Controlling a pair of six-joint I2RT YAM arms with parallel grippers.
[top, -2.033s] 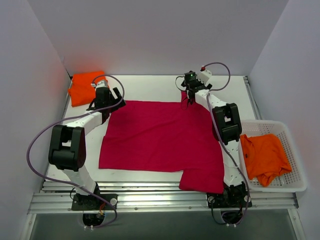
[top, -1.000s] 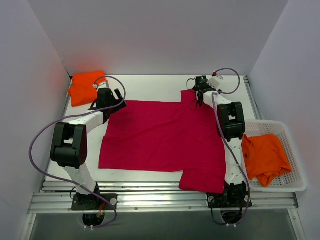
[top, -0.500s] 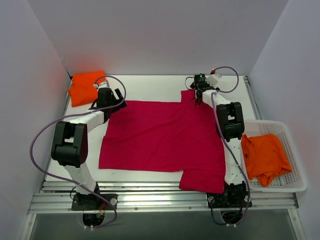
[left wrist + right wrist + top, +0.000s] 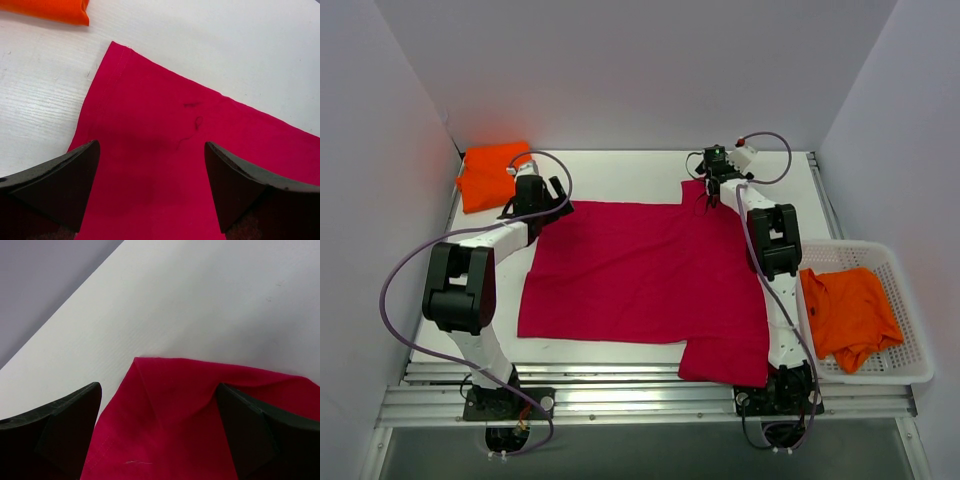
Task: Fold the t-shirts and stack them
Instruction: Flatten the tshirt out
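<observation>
Your right gripper [image 4: 710,183] has swung to the right along the far edge of the crimson-pink t-shirt [image 4: 640,270], then eased back a little to the left. It now hangs over the shirt's far right corner [image 4: 694,188]. Two seconds ago the gripper covered that corner; now it shows as a small flap poking toward the far side of the worktop [image 4: 620,175]. Your left gripper [image 4: 545,200] has crept slightly to the right at the shirt's far left corner, and the arm behind it has shifted with it.
</observation>
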